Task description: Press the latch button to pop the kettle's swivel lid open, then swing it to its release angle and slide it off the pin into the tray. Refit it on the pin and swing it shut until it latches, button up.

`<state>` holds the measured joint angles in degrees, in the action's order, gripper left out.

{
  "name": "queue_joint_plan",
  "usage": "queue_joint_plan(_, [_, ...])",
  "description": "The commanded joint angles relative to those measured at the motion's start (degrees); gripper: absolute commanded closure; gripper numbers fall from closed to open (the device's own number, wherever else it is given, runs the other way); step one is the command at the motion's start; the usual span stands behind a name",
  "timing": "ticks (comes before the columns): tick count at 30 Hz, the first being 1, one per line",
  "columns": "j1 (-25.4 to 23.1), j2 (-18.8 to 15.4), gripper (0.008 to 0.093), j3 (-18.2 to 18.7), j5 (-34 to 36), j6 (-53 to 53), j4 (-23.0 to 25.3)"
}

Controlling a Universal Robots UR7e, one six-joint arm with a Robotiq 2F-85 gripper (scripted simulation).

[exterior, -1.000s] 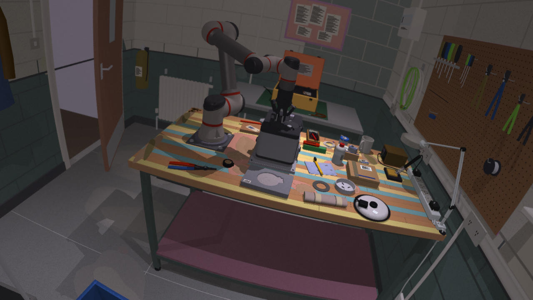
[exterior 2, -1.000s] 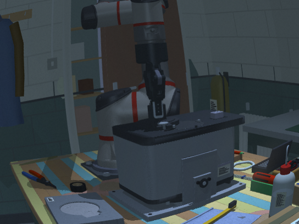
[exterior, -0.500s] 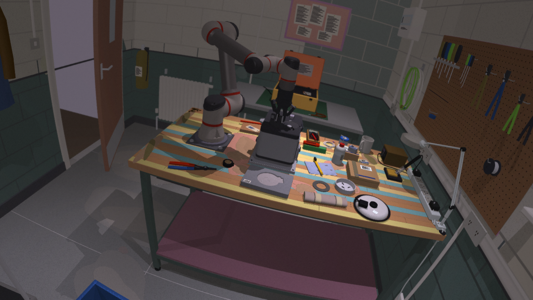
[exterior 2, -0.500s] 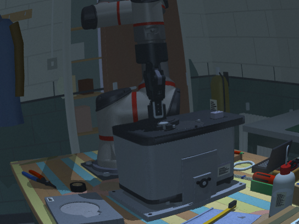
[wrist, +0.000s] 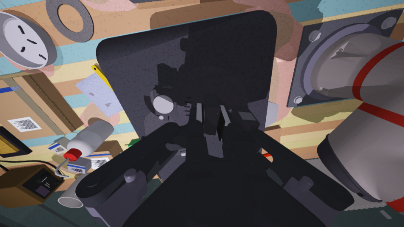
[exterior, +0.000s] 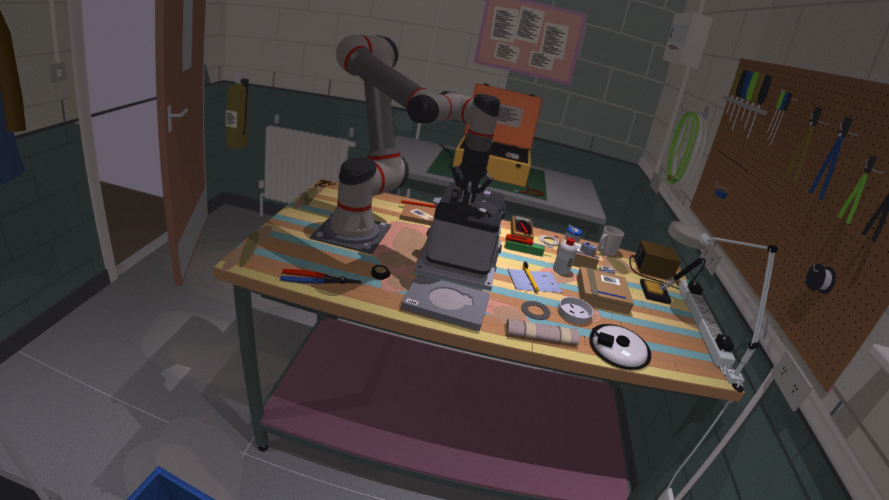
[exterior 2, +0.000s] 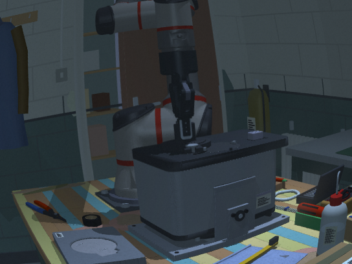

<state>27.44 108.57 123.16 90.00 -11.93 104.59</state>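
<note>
The swivel lid (exterior 2: 197, 145) lies flat on the dark top of the grey kettle housing (exterior 2: 207, 189), its pale round pin cap (wrist: 163, 104) showing beside my fingers. My gripper (exterior 2: 183, 134) points straight down onto the lid's near part, fingers narrowed and still moving inward, holding nothing. A small pale latch button block (exterior 2: 255, 135) sits toward the far right of the housing top. The grey tray (exterior: 444, 301) with its round recess lies on the bench in front of the housing, empty. In the wrist camera my fingers (wrist: 212, 118) hide the lid's grip.
The robot base (exterior: 351, 227) stands close left of the housing. Right of it lie a yellow pencil on a pad (exterior: 531, 278), a glue bottle (exterior: 564, 255), a mug (exterior: 610, 240), boxes and a round plate (exterior: 620, 346). Pliers (exterior: 314, 277) and a tape roll (exterior: 380, 272) lie left.
</note>
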Motion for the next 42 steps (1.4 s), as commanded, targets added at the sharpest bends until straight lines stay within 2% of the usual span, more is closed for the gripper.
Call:
queue_joint_plan(1, [0.0, 0.0, 0.076, 0.0, 0.0, 0.0, 0.0])
queue_joint_plan(23, [0.0, 0.0, 0.0819, 0.0, 0.0, 0.0, 0.0])
queue_joint_plan(24, [0.0, 0.0, 0.0934, 0.0, 0.0, 0.0, 0.0])
queue_joint_plan(42, [0.0, 0.0, 0.0934, 0.0, 0.0, 0.0, 0.0])
